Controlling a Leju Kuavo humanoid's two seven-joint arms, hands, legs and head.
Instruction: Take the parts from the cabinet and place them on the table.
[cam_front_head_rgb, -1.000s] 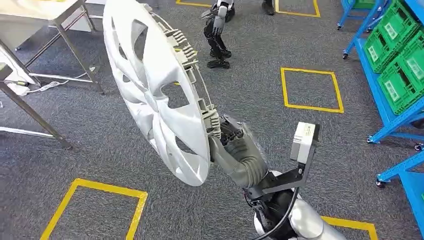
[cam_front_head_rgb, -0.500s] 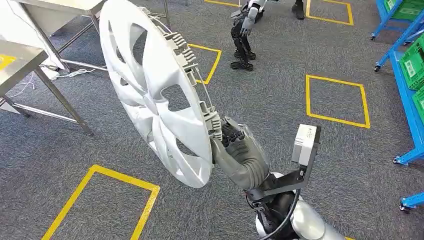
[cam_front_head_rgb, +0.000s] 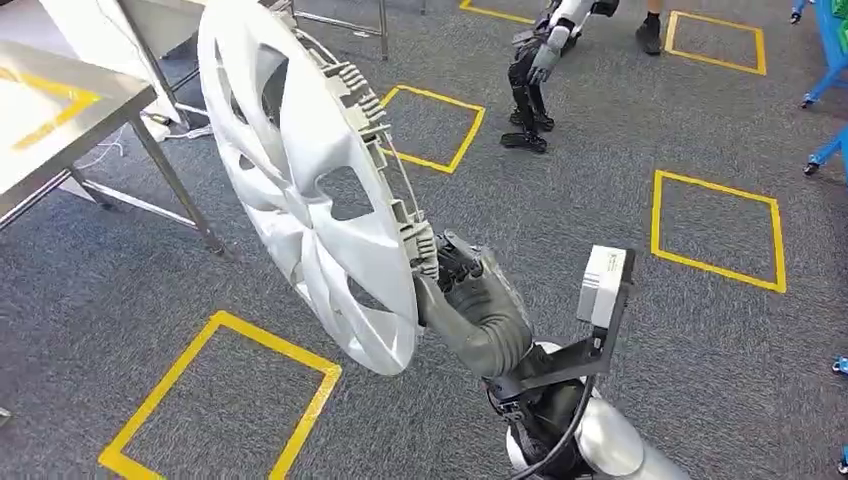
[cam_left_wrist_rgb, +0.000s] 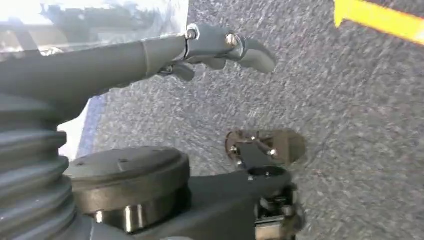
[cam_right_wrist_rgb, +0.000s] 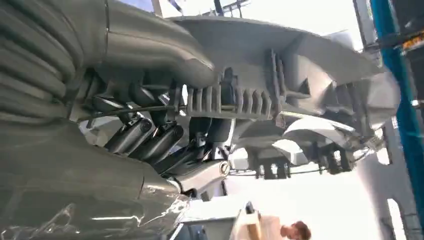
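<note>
Head view: right robot hand (cam_front_head_rgb: 462, 285) clamping hubcap (cam_front_head_rgb: 310, 190) rim, tabletop (cam_front_head_rgb: 55, 110) swinging closer at upper left; left robot hand (cam_left_wrist_rgb: 220, 47) loosely spread.

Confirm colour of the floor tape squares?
Yellow square tape outlines on grey carpet; clearest in the head view.

Right hand (cam_front_head_rgb: 465, 285) clenched, left hand (cam_left_wrist_rgb: 220, 47) slack

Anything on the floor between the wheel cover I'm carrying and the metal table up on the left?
Nothing visible: the right hand grips the wheel cover by its rim, and only open grey carpet lies toward the metal table.
</note>
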